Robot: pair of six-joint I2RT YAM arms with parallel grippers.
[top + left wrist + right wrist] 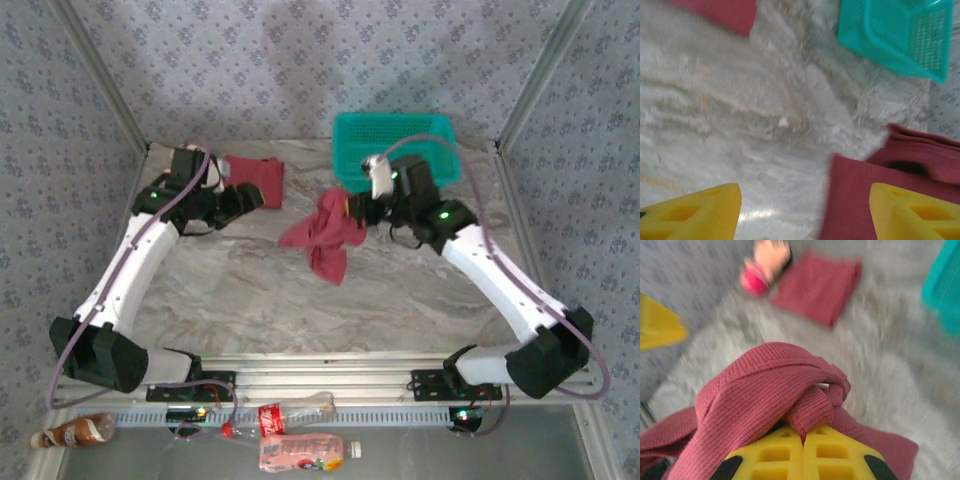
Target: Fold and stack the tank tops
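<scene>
Bench, marbled: 1.
Basket, teal mesh: 1, far edge, behind right tool.
Folded tank top: 1 of 2, flat at far left, beside left tool, spread wide, empty.
Bunched tank top: 2 of 2, clamped in right tool, above mid-bench.
Pink doll: 1, near folded tank top.

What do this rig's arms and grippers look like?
The left arm and right arm have white link shells, black joints and bases, looping purple-grey cables and small green lights. Gripper fingers are bright yellow plastic with moulded cut-outs.
</scene>
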